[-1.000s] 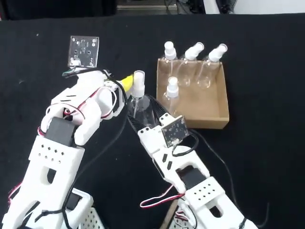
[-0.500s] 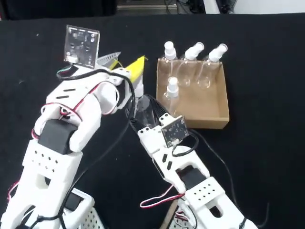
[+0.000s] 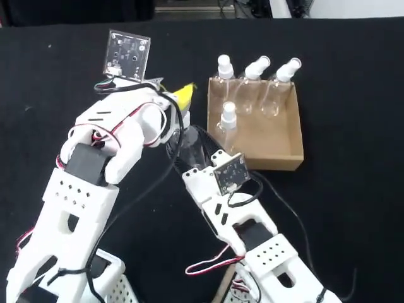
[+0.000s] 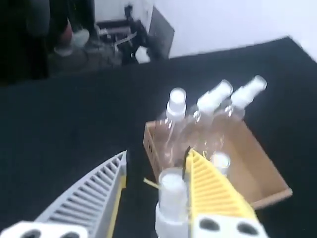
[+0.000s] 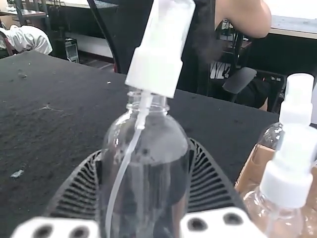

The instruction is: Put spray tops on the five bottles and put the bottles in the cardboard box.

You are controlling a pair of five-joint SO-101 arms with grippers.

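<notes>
A clear bottle [image 3: 191, 148] stands upright just left of the cardboard box [image 3: 297, 136], with my right gripper [image 3: 189, 145] shut on its body. In the right wrist view its white spray top [image 5: 159, 44] sits tilted on the neck of the bottle [image 5: 143, 178], between the black fingers [image 5: 79, 188]. My left gripper [image 3: 169, 88] hangs open over that top. The left wrist view has the spray top [image 4: 171, 198] between the spread grey finger [image 4: 94, 198] and the yellow one, close beside the yellow. Several capped bottles [image 3: 227, 117] are in the box.
The box's low left wall faces the held bottle. Three boxed bottles [image 3: 260, 66] lean at the far side, one nearer. A capped bottle [image 5: 292, 173] in the box is close beside my right gripper. Black tabletop extends left and right.
My left gripper was at the spray top a second ago; it has since lifted and swung rightwards over the bottle. The right arm and its bottle kept still.
</notes>
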